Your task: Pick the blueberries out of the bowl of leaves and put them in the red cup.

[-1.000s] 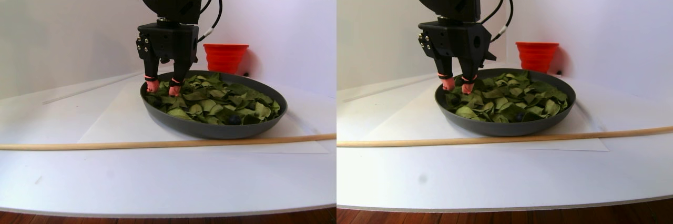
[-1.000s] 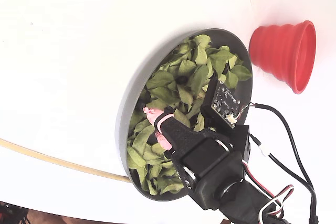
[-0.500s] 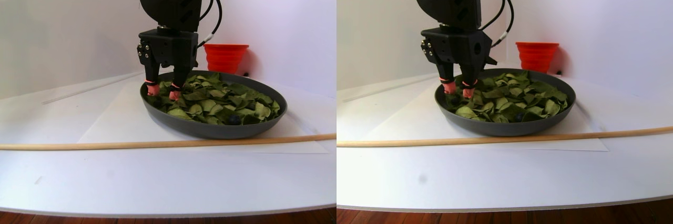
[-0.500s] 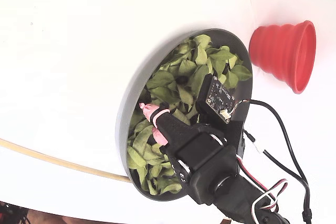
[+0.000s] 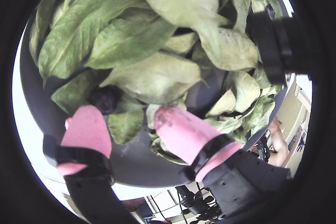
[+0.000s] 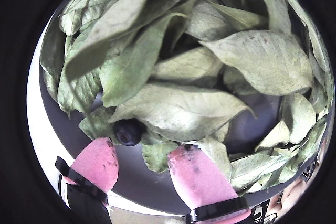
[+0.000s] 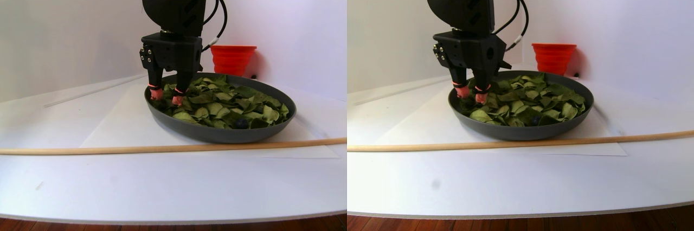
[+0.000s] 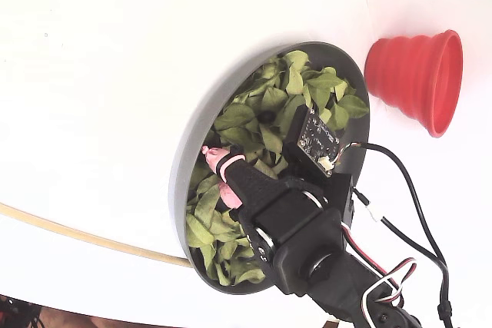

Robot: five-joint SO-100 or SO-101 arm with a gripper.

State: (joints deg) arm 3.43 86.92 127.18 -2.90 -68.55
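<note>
My gripper (image 5: 128,116) is open, and its pink fingertips (image 6: 100,158) reach down into the near-left part of the dark grey bowl (image 7: 219,132). The bowl is full of green leaves (image 6: 178,108). One blueberry (image 6: 127,131) lies half under a leaf, just ahead of the left fingertip and slightly inside the gap between the two; it also shows in a wrist view (image 5: 105,99). Nothing is held. Another dark berry (image 8: 267,117) shows among the leaves farther in. The red cup (image 7: 233,60) stands behind the bowl, and to its upper right in the fixed view (image 8: 415,74).
A thin wooden rod (image 7: 162,147) lies across the white table in front of the bowl. A white sheet (image 7: 119,117) lies under the bowl. The arm's cables (image 8: 407,182) hang over the bowl's cup side. White walls stand close behind.
</note>
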